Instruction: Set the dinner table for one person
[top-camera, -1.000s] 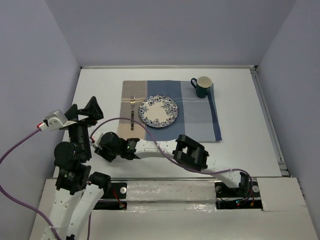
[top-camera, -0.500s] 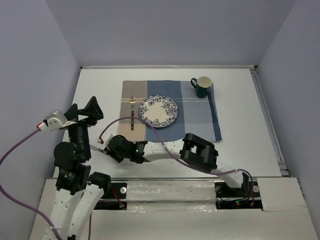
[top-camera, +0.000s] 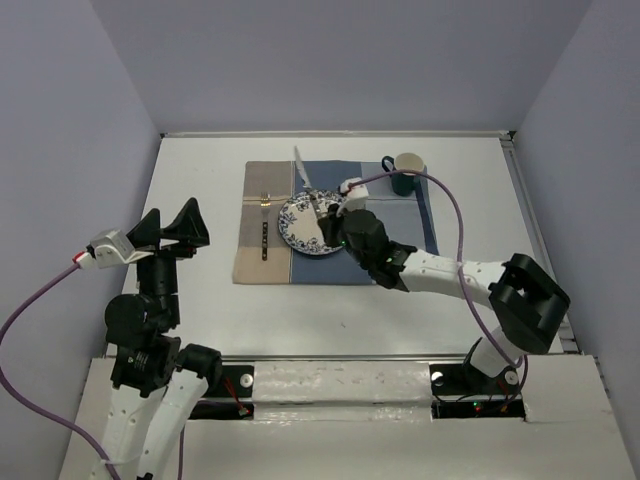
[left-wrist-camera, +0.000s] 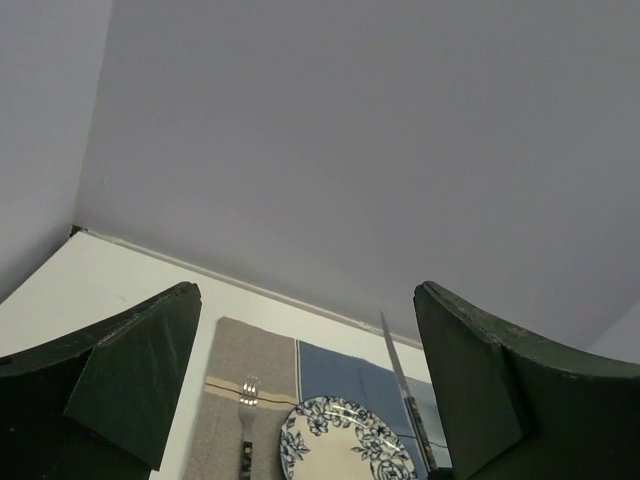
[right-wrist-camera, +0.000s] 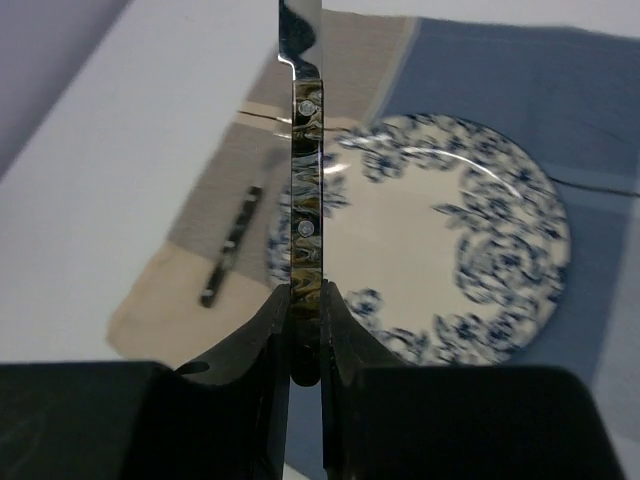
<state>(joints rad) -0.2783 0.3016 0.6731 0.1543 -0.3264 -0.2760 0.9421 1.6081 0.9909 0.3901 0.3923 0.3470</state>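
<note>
A: Where is the dinner table (top-camera: 480, 290)?
B: It's the white top ahead of both bases. On its far half lies the patchwork placemat (top-camera: 400, 250), with the plate (top-camera: 298, 228), the fork (top-camera: 263, 222) left of it, and the mug (top-camera: 405, 172) at the far right corner.
A: Grippers?
B: Right gripper (right-wrist-camera: 305, 305) is clamped on the knife (right-wrist-camera: 305, 150) handle, above the plate, blade pointing away. Left gripper (left-wrist-camera: 305, 300) is raised near the left edge, fingers wide apart.

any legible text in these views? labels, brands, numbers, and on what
None readable in any view.
plate: blue floral pattern only, no lettering.
knife: mottled handle with rivets, no brand mark showing.
mug: plain, no print on the side shown.
placemat: plain cloth patches, no tag visible.
</note>
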